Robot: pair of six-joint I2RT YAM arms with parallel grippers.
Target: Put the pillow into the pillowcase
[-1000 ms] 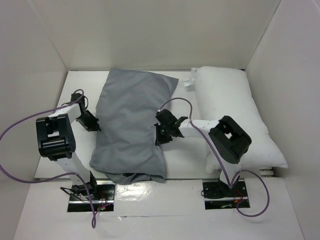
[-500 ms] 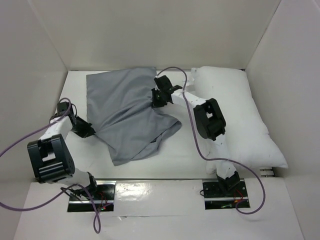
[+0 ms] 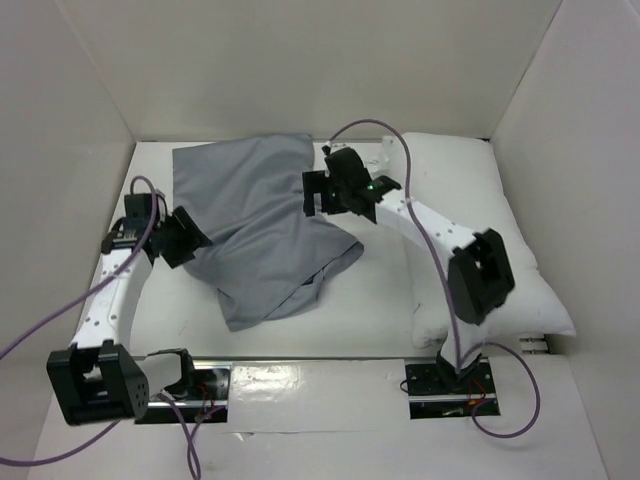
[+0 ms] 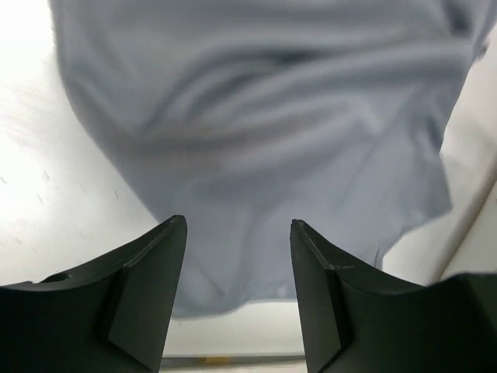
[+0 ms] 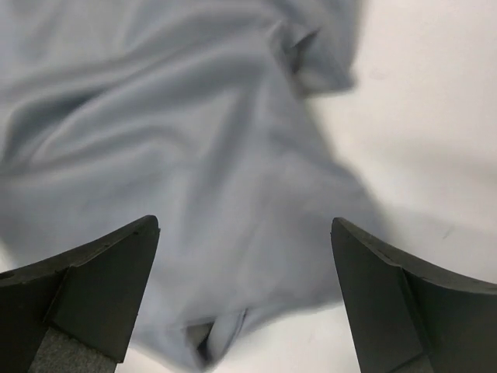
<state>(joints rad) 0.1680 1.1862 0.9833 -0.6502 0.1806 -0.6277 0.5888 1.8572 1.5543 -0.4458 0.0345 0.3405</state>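
Just released thin wrinkled grey fabric pillowcase (image 3: 260,235); left gripper (image 4: 238,227) and right gripper (image 5: 245,225) fingers spread, empty; plump white stuffed pillow (image 3: 500,200) nearby.

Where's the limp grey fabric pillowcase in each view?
Top external: limp grey fabric pillowcase lies centre-left, crumpled.
Left wrist: pillowcase fills the upper frame.
Right wrist: pillowcase covers left and centre.
Shared landmark: bare white tabletop along its edge.

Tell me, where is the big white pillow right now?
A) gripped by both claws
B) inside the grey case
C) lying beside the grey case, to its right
C: the pillow lies bare at the right, wholly outside the crumpled pillowcase.
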